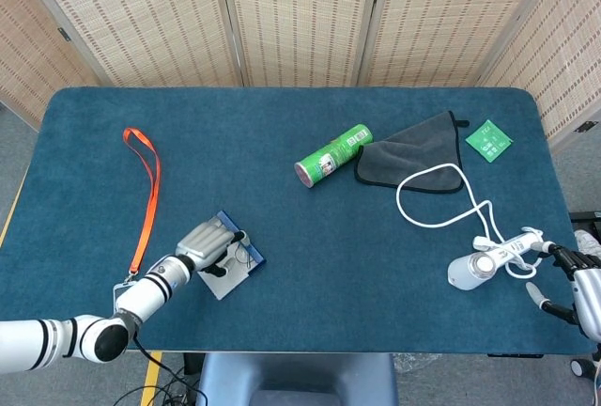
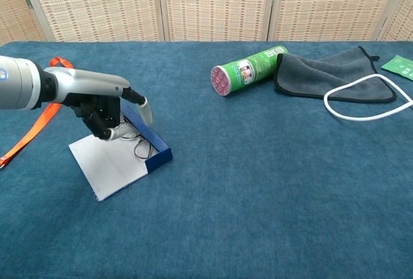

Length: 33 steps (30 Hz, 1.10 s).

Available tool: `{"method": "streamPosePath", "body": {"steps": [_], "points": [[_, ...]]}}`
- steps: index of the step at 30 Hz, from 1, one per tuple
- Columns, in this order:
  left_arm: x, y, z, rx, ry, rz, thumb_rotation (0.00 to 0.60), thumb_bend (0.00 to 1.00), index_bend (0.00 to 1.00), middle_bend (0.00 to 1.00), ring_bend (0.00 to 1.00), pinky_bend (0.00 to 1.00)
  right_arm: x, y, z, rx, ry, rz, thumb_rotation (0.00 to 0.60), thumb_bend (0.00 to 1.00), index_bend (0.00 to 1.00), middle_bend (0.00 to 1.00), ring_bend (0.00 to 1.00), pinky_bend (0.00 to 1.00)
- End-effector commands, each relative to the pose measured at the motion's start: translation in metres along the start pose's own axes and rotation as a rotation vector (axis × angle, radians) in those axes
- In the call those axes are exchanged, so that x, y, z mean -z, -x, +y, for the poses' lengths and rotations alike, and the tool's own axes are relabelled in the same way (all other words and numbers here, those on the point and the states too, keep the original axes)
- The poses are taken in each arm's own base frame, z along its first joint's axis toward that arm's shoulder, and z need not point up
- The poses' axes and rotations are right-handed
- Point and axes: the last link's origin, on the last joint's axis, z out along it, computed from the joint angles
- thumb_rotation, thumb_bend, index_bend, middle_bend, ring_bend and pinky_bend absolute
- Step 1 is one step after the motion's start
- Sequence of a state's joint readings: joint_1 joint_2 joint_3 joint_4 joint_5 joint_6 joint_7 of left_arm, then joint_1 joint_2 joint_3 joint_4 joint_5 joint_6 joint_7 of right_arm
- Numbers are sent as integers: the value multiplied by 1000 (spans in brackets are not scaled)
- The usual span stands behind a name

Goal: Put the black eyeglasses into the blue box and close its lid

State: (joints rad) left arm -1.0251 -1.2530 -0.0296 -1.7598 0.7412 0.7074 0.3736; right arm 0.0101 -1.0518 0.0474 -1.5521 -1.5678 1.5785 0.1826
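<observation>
1. I see the black eyeglasses (image 2: 132,142) lying inside the blue box (image 2: 152,146), which sits open on the worktop (image 1: 310,265) near its front-left part; the thin frame rests against the box's blue wall.
2. The box's pale lid (image 2: 111,166) lies flat, spread toward me in the chest view, so the box is not closed.
3. My left robot hand (image 2: 103,114) is right over the box's far end, fingers curled down onto it; one finger (image 2: 143,106) sticks out to the right above the blue wall. I cannot tell whether it really grips the box or just rests on it.
4. From the head view, the same left robot hand (image 1: 208,242) covers the box's upper-left corner and the glasses show just beside its fingertips.
5. An orange lanyard (image 1: 148,190) runs along the worktop to the left of the box, close by but apart from it.
6. Further out, toward the middle back, a green can (image 1: 332,154) lies on its side, its far end just beside a grey cloth (image 1: 413,154).
7. A white cable (image 1: 434,201) loops over the cloth's near edge and trails down to a white device (image 1: 479,265) at the right front.
8. A green packet (image 1: 488,139) lies at the back right.
9. My right robot hand (image 1: 575,282) sits at the far right edge, just beside the device, fingers spread and holding nothing.
</observation>
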Motion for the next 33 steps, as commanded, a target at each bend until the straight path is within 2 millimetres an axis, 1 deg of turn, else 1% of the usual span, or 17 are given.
{"method": "streamPosePath", "body": {"steps": [1, 2, 4, 8, 11, 14, 17, 20, 25, 27, 30, 32, 33], "points": [[-9, -7, -14, -1, -43, 12, 600, 576, 217, 947, 979, 1000, 0, 1, 0, -2, -2, -1, 600, 259, 287, 399, 466, 426], [-12, -7, -17, -12, -52, 9, 600, 576, 185, 946, 979, 1000, 0, 1, 0, -3, -2, -1, 600, 259, 287, 399, 466, 426], [-20, -4, -22, -32, -70, -7, 600, 581, 152, 946, 979, 1000, 0, 1, 0, -4, -3, 0, 600, 259, 287, 399, 465, 426], [-31, 4, -29, -77, -94, -42, 600, 593, 138, 946, 979, 1000, 1, 1, 2, -6, 7, 1, 600, 259, 287, 400, 465, 426], [-37, 7, -33, -105, -115, -57, 600, 638, 107, 945, 979, 1000, 2, 1, 3, -5, 9, 2, 600, 259, 287, 399, 465, 426], [-38, 10, -38, -138, -137, -94, 600, 667, 103, 945, 978, 1000, 1, 0, 3, -5, 8, 4, 600, 259, 287, 399, 465, 426], [-34, 11, -43, -149, -163, -122, 600, 671, 151, 945, 978, 1000, 1, 1, 3, -6, 9, 3, 600, 259, 287, 399, 466, 426], [-28, 10, -52, -153, -203, -112, 600, 670, 192, 945, 978, 1000, 0, 2, 3, -7, 6, 0, 600, 259, 287, 399, 466, 426], [-11, 14, -69, -132, -269, -116, 600, 669, 236, 944, 978, 1000, -1, 2, 2, -11, 2, 0, 600, 259, 287, 400, 466, 426], [-5, 16, -72, -116, -278, -110, 600, 667, 240, 943, 978, 1000, -2, 3, 2, -10, -3, -5, 600, 259, 287, 399, 466, 426], [1, 16, -70, -100, -271, -66, 600, 657, 234, 942, 978, 1000, -4, 4, 0, -14, -13, -7, 600, 259, 287, 400, 466, 426], [3, 15, -66, -107, -251, 3, 600, 601, 238, 942, 978, 1000, -5, 4, -1, -14, -18, -6, 600, 259, 287, 400, 466, 426], [4, 15, -62, -121, -231, 45, 600, 544, 248, 942, 979, 1000, -5, 4, -1, -14, -19, -5, 600, 259, 287, 399, 466, 426]]}}
